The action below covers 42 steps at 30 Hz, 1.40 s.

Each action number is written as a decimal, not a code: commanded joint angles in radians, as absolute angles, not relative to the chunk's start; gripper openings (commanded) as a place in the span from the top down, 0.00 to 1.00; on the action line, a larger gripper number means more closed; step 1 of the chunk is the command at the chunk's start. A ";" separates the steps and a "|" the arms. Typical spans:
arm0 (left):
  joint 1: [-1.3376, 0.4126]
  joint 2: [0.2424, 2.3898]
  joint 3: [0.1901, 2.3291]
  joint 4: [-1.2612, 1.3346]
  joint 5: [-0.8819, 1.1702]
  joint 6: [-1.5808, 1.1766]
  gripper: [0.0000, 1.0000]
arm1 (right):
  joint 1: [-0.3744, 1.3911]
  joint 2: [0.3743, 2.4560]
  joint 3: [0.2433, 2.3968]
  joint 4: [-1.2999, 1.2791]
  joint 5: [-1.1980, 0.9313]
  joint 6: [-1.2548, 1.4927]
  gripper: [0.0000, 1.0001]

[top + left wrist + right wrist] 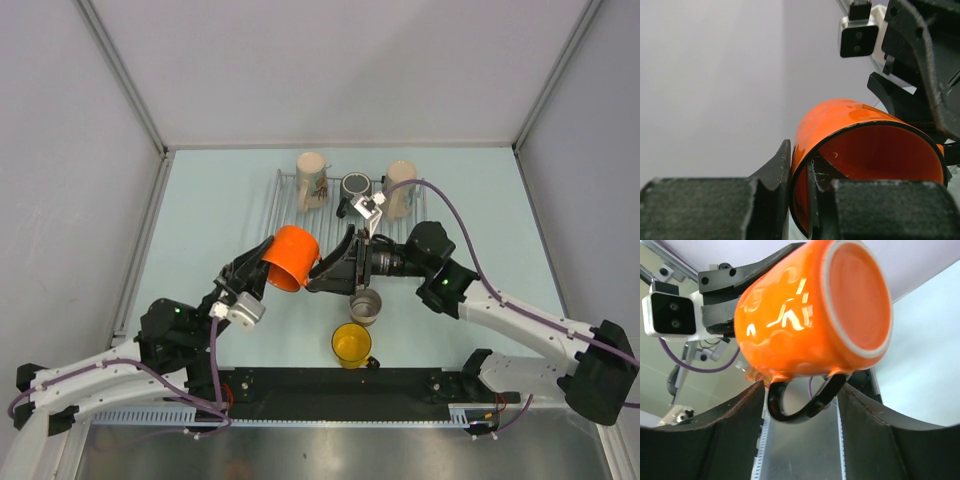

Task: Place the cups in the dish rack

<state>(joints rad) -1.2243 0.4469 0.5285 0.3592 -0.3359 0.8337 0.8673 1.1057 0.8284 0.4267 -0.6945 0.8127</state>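
Pale blue-green desk [200, 220] carries everything, with the wire dish rack [285, 212] along its far side. A patterned cream cup [312, 180], a dark cup [356, 186] and a plain cream cup [400, 188] already sit on the rack. A steel cup [366, 306] and a yellow cup [351, 345] stand on the desk close to the arms' bases.

The orange cup [290, 258] is up in the air between the two arms, just on the near side of the rack. It lies on its side. Its long axis runs roughly front to back, with the mouth towards the near side and the flat base towards the rack.

The left fingers [772, 180] are closed narrow on the cup's wall at the rim, one outside and one inside, and they carry it.

What matters next is the dark handle [792, 416]. It hangs below the cup body and sits right in the gap between the right fingers [860, 410], which stand wide on either side of it. I can't tell whether one of them brushes it. I'd judge the right arm is placed to take the cup by closing across that handle.
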 commanded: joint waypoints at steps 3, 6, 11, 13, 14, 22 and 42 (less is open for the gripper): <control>-1.232 0.423 0.598 0.417 -0.310 0.787 1.00 | 0.856 1.196 0.779 0.802 -0.741 0.977 0.44; -1.232 0.417 0.591 0.419 -0.308 0.790 1.00 | 0.856 1.244 0.769 0.902 -0.738 1.032 0.56; -1.232 0.410 0.584 0.429 -0.308 0.793 1.00 | 0.856 1.302 0.762 1.055 -0.741 1.124 0.71; -1.232 0.410 0.584 0.431 -0.308 0.793 1.00 | 0.857 1.315 0.730 1.191 -0.735 1.173 0.75; -1.232 0.411 0.583 0.433 -0.310 0.795 1.00 | 0.859 1.318 0.713 1.240 -0.732 1.214 0.76; -1.232 0.414 0.557 0.439 -0.293 0.784 1.00 | 0.882 1.459 0.715 1.516 -0.724 1.318 1.00; -1.232 0.315 0.374 0.376 -0.307 0.762 0.33 | 0.838 1.404 0.798 1.368 -0.732 1.243 1.00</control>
